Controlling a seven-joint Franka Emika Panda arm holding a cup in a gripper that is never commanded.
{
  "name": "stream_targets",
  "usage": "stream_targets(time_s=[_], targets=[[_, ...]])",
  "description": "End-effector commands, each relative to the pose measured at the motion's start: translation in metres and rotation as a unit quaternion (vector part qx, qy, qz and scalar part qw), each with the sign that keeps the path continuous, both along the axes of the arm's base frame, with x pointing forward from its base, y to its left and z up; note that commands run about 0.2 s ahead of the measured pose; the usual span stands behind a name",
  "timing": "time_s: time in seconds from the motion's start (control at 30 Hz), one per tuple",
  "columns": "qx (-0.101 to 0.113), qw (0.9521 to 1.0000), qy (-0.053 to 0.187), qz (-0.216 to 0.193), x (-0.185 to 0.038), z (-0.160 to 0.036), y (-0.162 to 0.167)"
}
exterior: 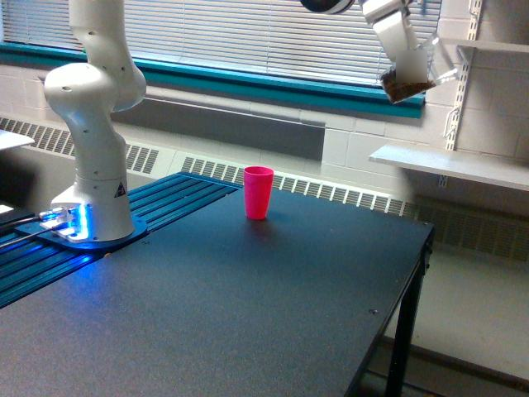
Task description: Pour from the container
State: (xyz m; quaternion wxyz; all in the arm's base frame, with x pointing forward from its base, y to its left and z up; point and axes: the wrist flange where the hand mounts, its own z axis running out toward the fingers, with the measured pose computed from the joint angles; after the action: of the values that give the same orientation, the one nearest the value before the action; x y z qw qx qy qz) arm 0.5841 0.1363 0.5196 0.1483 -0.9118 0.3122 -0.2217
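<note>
**Container held high, far from the pink cup**

The claw point(411, 59) grips the container point(408, 76), a clear cup tilted with brown contents at its lower end, up near the top of the exterior view's right, in front of the window blinds point(273, 37). It hangs well above the surface point(248, 306) and well apart from the pink cup point(258, 192), which stands upright near the far edge. Around the pink cup the dark top lies bare out to the right-hand edge. The robot base point(89, 211) sits at the left.
</note>
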Motion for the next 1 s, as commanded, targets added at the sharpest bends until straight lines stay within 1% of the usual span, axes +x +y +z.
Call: stream_targets(time_s=[0.03,0.2,0.47,0.8,0.9,1.0], targets=[[0.01,0.9995,-0.01,-0.027,-0.017,0.019,0.013],[0.004,0.9996,-0.01,-0.028,-0.032,0.018,0.025],[-0.011,0.9996,-0.002,-0.025,-0.066,0.012,0.047],[-0.023,0.9993,0.017,-0.024,-0.112,-0.004,0.074],[-0.029,0.9991,0.022,-0.023,-0.127,-0.009,0.082],[-0.031,0.9989,0.027,-0.023,-0.141,-0.012,0.091]])
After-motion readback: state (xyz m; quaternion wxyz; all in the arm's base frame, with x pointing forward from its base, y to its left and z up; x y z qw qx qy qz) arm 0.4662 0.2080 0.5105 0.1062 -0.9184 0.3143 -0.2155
